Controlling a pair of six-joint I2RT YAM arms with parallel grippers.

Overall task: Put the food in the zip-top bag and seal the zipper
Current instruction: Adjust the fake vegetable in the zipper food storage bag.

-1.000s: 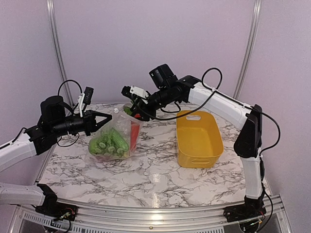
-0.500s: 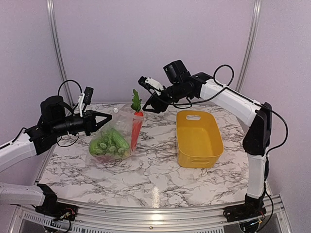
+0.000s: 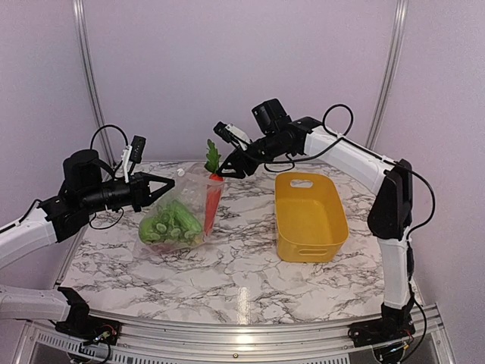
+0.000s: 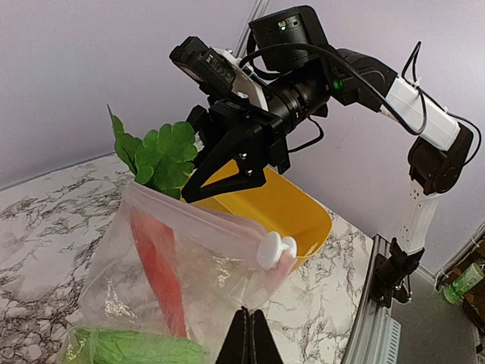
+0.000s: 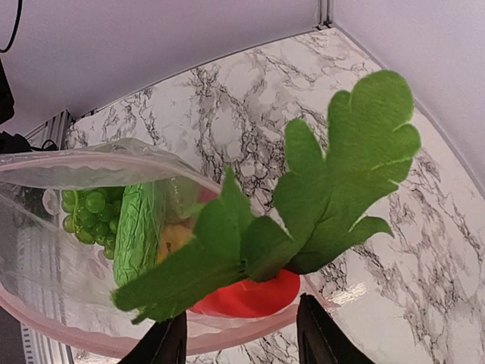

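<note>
The clear zip-top bag (image 3: 179, 216) lies at the table's left with its mouth held open. My left gripper (image 3: 164, 184) is shut on the bag's edge (image 4: 246, 322), just below the white slider (image 4: 275, 249) on the zipper (image 4: 197, 216). An orange-red carrot (image 3: 211, 201) stands in the bag's mouth, and its green leaves (image 3: 213, 156) stick out above it. My right gripper (image 3: 228, 168) is open and empty beside the leaves (image 5: 318, 197), above the carrot's top (image 5: 250, 294). Green grapes (image 5: 87, 212), a green vegetable (image 5: 140, 227) and a yellow piece (image 5: 178, 239) lie inside the bag.
A yellow basket (image 3: 309, 216) stands right of the bag and looks empty; it also shows in the left wrist view (image 4: 284, 208). Marble table top (image 3: 242, 280) spreads in front. A purple wall closes the back.
My right gripper moved a little to the right. The carrot now stands in the bag. The left arm has not moved.
</note>
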